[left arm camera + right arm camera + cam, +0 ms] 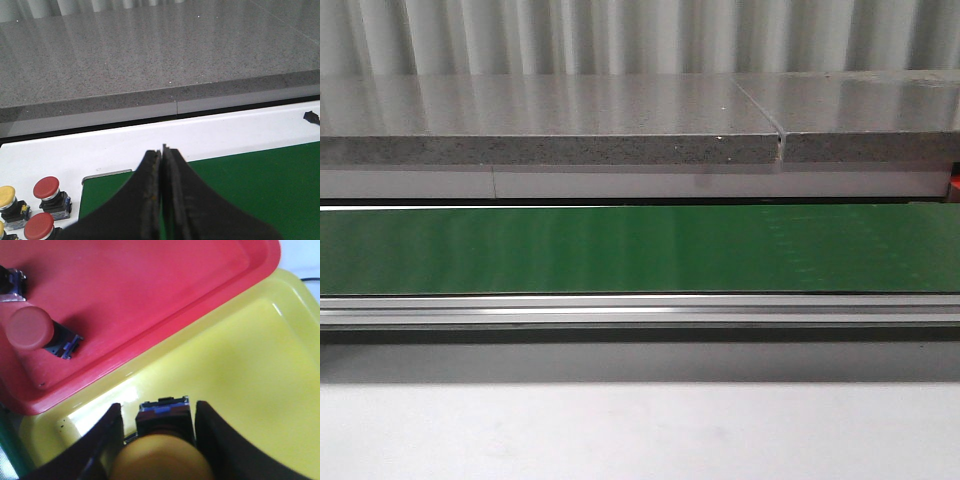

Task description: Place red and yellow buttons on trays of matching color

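1. While our right gripper point(156, 440) sits over the yellow tray point(250, 390), its fingers are apart w/ a yellow button point(162, 445) between them; can't tell if they're touching it.
2. Red tray point(150, 290) overlaps the yellow tray's edge and holds a red button point(35, 330) near its rim.
3. Our left gripper point(161, 200) is closed on nothing, above the green belt point(250, 185); two red buttons point(47, 192) and a yellow one point(7, 200) sit beside the belt on the white surface point(150, 140).
4. No legible writing.

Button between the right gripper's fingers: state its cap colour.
Yellow; the button shows best in the right wrist view, over the yellow tray.
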{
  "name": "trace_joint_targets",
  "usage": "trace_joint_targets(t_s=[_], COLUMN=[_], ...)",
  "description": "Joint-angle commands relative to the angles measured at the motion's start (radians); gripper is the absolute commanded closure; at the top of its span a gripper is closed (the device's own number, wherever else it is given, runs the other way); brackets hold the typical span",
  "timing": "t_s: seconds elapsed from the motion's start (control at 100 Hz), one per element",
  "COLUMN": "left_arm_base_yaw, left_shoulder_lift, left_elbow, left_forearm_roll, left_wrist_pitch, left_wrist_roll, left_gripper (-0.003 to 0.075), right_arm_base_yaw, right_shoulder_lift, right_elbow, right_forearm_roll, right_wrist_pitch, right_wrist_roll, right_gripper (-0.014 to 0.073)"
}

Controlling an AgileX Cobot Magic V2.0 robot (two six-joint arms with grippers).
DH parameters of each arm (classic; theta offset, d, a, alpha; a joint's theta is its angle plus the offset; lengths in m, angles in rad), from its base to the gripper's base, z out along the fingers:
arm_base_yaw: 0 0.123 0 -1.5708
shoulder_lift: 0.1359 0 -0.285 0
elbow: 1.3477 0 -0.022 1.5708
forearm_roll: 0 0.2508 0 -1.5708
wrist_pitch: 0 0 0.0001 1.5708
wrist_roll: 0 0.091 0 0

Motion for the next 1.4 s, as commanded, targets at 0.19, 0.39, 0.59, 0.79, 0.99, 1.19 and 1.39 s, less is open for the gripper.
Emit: trace_joint_targets(t_s=[0.19,0.39,0.59,0.79,0.99,1.19,1.39], left_arm_base_yaw=[-0.008,-0.008,-0.008,-0.008,-0.008,-0.008,-0.008], left_shoulder_lift=[0.003,0.003,0.003,0.003,0.003,0.003,0.003], left_elbow=[-0.028,-0.028,-0.028,-0.028,-0.028,-0.028,-0.028], left_forearm_roll=[-0.010,-0.010,-0.010,-0.010,-0.010,-0.010,-0.010], left_wrist_pitch=[-0.073,-0.073,-0.073,-0.073,-0.073,-0.073,-0.073], left_wrist_roll=[-0.002,-0.002,-0.002,-0.002,-0.002,-0.002,-0.002], left_gripper=[0.0740,0.0740,0.0740,0.0740,0.0740,0.0740,0.0740], right_arm_base_yaw=[-0.009,-0.009,-0.009,-0.009,-0.009,-0.007,0.028], right_shoulder_lift=[0.116,0.199,0.235,0.237,0.228,0.135,-0.013], right_elbow=[-0.027,-0.027,-0.026,-0.026,-0.027,-0.028,-0.028], right_forearm_roll=[0.007,0.007,0.007,0.007,0.015,0.026,0.042], right_wrist_pitch=[-0.064,-0.067,-0.069,-0.068,-0.060,-0.070,-0.072], right_wrist_roll=[0.001,0.005,0.005,0.007,0.013,0.013,0.013], right_gripper=[0.0462,0.0462,0.0457,0.0229,-0.0049,-0.0052,-0.0052])
